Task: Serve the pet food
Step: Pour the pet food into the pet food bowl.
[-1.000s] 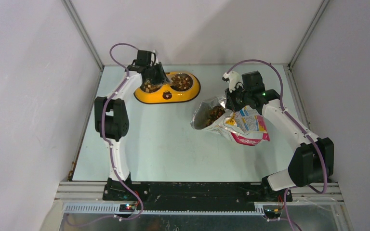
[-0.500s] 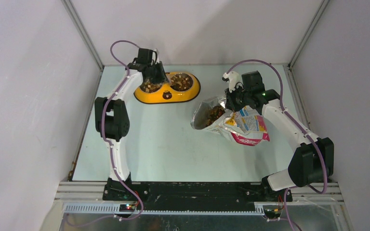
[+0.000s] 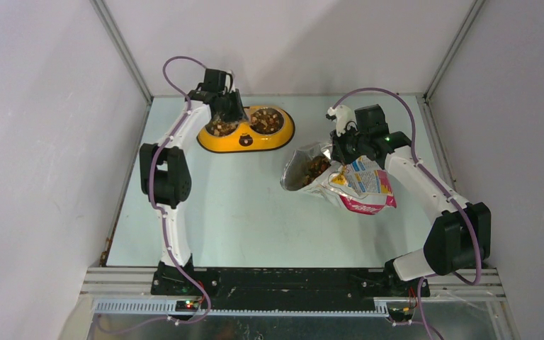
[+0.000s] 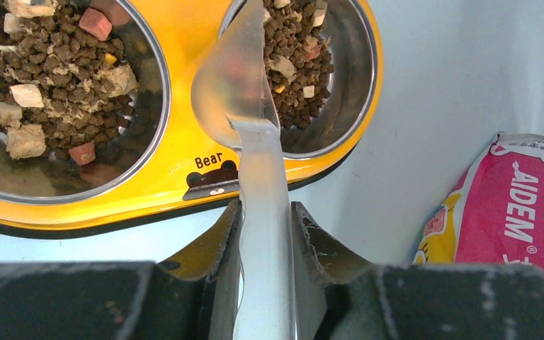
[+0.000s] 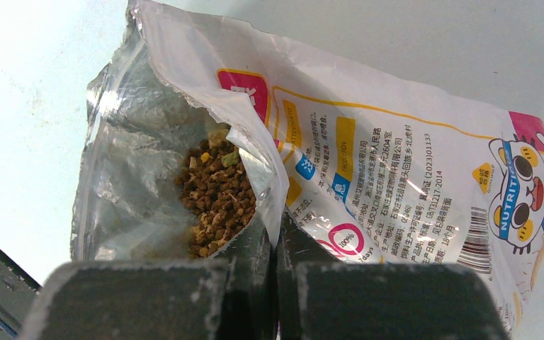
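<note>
pet food [image 4: 64,78], two bowls [image 4: 350,85]; one bag [image 5: 397,163]

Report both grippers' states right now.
Left gripper: closed on the handle of the translucent plastic scoop.
Right gripper: closed on the open edge of the glossy yellow-white-pink cat-printed food bag.

A yellow two-bowl feeder [image 3: 245,141] sits at the far left of the pale green worktop [image 3: 241,212]. Its near side has a little bear and the word "Bear". A clear scoop [image 4: 235,92] hangs over its middle, tipped sideways.
</note>
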{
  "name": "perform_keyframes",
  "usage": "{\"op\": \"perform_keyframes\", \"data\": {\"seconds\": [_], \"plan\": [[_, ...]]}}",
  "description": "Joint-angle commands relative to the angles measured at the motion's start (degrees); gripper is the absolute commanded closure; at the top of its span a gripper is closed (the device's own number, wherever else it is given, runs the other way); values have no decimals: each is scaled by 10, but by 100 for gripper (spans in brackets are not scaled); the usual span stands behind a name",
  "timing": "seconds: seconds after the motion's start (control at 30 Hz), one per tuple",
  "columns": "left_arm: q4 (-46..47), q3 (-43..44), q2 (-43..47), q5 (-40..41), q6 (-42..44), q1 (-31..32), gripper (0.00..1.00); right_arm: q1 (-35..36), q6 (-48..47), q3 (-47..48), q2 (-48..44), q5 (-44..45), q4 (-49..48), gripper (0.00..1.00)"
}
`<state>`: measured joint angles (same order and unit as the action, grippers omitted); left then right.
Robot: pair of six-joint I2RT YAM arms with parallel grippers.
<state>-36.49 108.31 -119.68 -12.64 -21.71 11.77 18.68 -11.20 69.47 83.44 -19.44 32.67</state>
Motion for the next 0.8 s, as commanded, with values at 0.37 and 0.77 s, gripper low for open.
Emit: {"op": "perform_keyframes", "data": {"seconds": [0.37, 0.77], "plan": [[-7, 29, 37, 21, 24, 22, 100, 0, -12, -1, -22, 20, 20, 100], [-18, 31, 48, 27, 31, 33, 100, -1, -12, -1, -23, 19, 21, 100]]}}
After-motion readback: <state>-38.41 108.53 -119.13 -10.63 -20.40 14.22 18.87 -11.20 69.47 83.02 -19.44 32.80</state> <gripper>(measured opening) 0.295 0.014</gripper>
